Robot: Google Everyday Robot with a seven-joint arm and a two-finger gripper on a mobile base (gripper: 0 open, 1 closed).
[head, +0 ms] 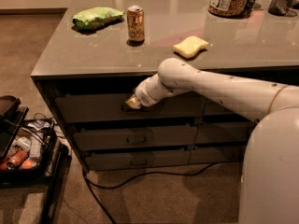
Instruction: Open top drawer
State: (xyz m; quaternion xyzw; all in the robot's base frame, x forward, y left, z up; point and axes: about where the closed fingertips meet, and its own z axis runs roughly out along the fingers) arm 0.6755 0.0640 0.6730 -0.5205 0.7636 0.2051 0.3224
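**Ana:** What is the biggest thing?

**Ben:** The grey counter (93, 59). Next is the white arm (224, 90), reaching in from 3 o'clock.

**Ana:** Where is the top drawer?

**Ben:** The top drawer (88, 108) is right under the counter top, toward 9 o'clock.

**Ana:** What is on the counter?

**Ben:** A green bag (97, 17) at 11 o'clock, a yellow sponge (190, 46) at 1 o'clock and a can (135, 23) at 12 o'clock.

**Ana:** And the gripper?

**Ben:** The gripper (132, 101) is right at the middle of the top drawer. I cannot tell if it is holding on or not.
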